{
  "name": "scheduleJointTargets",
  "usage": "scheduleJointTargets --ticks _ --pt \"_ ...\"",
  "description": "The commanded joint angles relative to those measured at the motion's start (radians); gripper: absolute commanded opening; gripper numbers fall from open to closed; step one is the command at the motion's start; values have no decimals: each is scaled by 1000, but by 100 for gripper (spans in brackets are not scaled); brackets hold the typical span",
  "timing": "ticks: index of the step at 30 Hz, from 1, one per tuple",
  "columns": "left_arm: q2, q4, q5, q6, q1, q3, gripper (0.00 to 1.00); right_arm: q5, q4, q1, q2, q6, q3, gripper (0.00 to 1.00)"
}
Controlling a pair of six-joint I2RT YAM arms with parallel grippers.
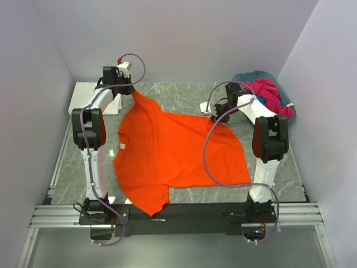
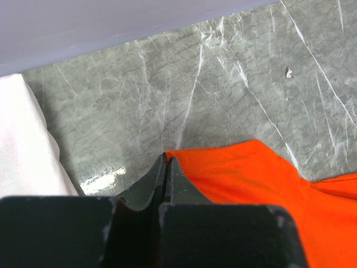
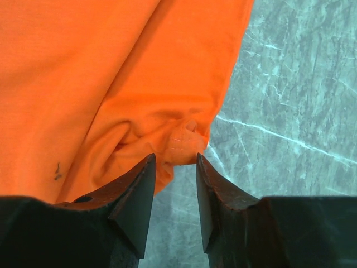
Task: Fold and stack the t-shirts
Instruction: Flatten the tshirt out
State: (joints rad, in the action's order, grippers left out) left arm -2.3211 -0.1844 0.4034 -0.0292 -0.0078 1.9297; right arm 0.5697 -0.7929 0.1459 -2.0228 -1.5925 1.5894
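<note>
1. Left gripper (image 2: pixel 166 167): fingers (image 2: pixel 159 181) pressed flat together with no gap. An edge of the orange t-shirt (image 2: pixel 251 173) starts right at their tips and spreads away to their right, so they look clamped on it.
2. From overhead, this corner of the orange t-shirt (image 1: pixel 178 151) rises in a peak to the left gripper (image 1: pixel 129 89).
3. Just left of the left fingers: white cloth (image 2: pixel 22 145), lying on the table (image 2: pixel 195 84). Bare grey marbled surface beyond the tips.
4. Right gripper (image 3: pixel 175 161): jaws apart by a narrow gap, fingertips (image 3: pixel 146 167) at cloth level. A bunched, stitched hem fold of the orange t-shirt (image 3: pixel 111 67) sits just beyond the gap, between the two tips. It is not visibly clamped.
5. Left finger of that pair lies over orange cloth; right finger is over bare table (image 3: pixel 290 139).
6. Outward from both pairs: the shirt lies spread across the middle of the table (image 1: pixel 184 97), its near edge draped toward the arm bases.
7. Beyond and right of the right gripper (image 1: pixel 218 110): teal basket (image 1: pixel 245 77) in the far corner, with a magenta t-shirt (image 1: pixel 270 95) heaped in it and spilling over its rim.
</note>
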Motion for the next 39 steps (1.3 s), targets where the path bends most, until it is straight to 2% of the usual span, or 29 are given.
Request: scheduleJointTargets --ticks 1,5,10,15,17,20,22,25,27,32,35,39 --pt "54 20 23 11 5 6 0 7 3 6 -16 6 49 42" --pt "55 20 26 14 5 5 0 2 -2 7 -31 8 53 41" --pt "51 20 29 15 5 11 0 2 -32 7 -47 2 73 33" --pt "49 23 32 22 5 14 0 -7 -45 7 -60 9 93 16" --pt "52 25 32 22 5 12 0 -11 -43 6 -59 41 109 0" --pt "84 43 5 22 5 -6 0 21 -28 -2 -10 155 132 0" --pt "146 69 -6 58 28 -43 0 29 0 -9 33 270 164 0" --pt "270 134 -32 93 37 -96 0 9 -46 -23 158 490 245 0" --pt "381 172 -44 101 38 -119 0 -10 -68 -31 220 549 288 0" --pt "629 241 -115 111 38 -201 0 -92 -10 -32 502 715 320 0" --pt "814 281 -210 60 38 -258 0 -162 30 -63 628 785 417 0" --pt "1072 338 -308 40 46 -288 0 -192 0 -140 685 876 712 0"
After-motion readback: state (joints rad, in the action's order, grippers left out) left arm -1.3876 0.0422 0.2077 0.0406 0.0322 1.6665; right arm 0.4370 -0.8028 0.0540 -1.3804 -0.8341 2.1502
